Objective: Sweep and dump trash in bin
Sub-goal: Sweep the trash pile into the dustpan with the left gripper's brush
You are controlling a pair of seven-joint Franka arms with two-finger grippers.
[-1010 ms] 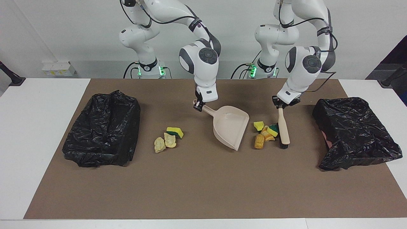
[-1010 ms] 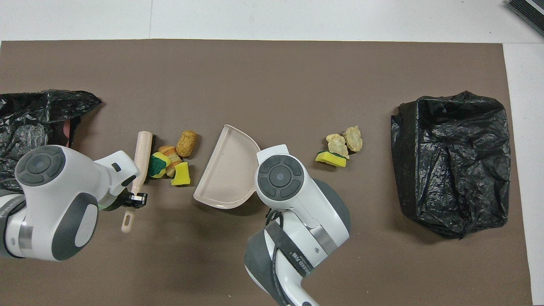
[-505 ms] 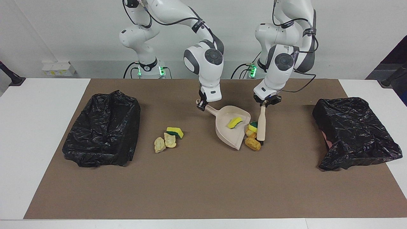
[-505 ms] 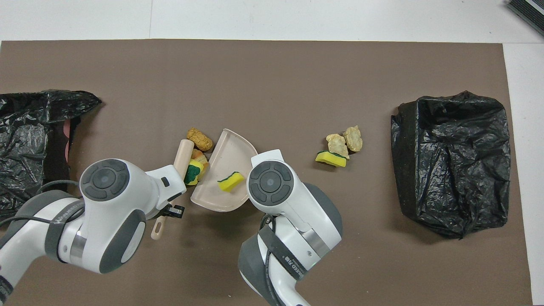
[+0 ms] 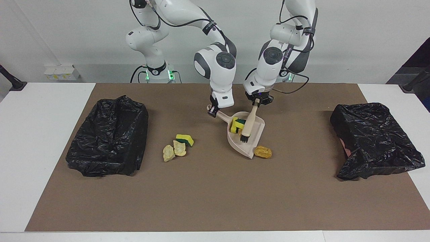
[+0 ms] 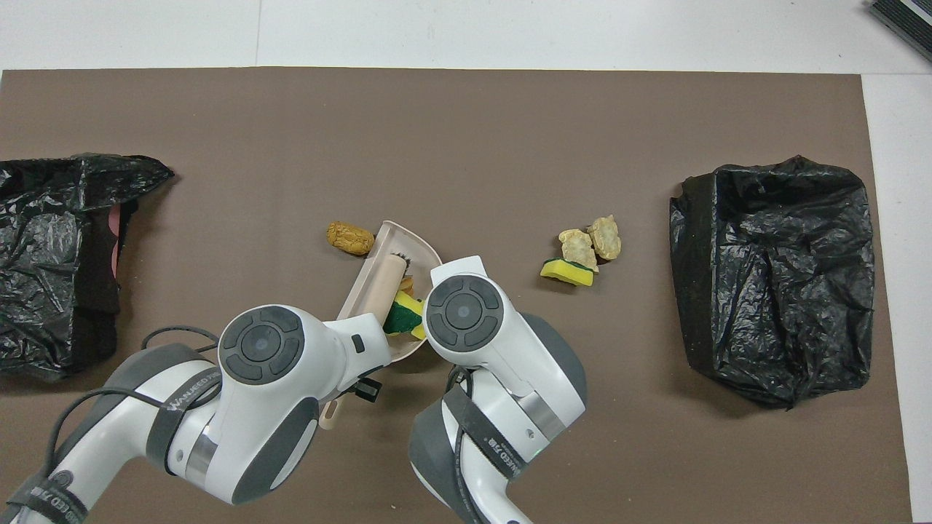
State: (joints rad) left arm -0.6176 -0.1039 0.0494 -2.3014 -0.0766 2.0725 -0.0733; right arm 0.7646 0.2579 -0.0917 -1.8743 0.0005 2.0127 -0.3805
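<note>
My right gripper (image 5: 212, 111) is shut on the handle of the beige dustpan (image 5: 247, 148), which rests on the brown mat. My left gripper (image 5: 257, 101) is shut on the handle of the brush (image 5: 248, 125), whose bristles are inside the pan. Yellow-and-green sponge pieces (image 5: 237, 123) lie in the pan beside the brush, and they also show in the overhead view (image 6: 403, 317). One orange chunk (image 5: 263, 152) lies on the mat just outside the pan's lip. A second pile, a sponge piece (image 5: 184, 138) and tan chunks (image 5: 174, 150), lies toward the right arm's end.
A black bag-lined bin (image 5: 111, 134) stands at the right arm's end of the mat. Another black bag-lined bin (image 5: 373, 139) stands at the left arm's end. In the overhead view both wrists cover the grippers and the nearer part of the dustpan (image 6: 420, 250).
My left gripper swept the brush toward the right arm's end and into the dustpan. Sponge pieces went in with it. One orange chunk stayed outside by the lip. The dustpan barely moved.
</note>
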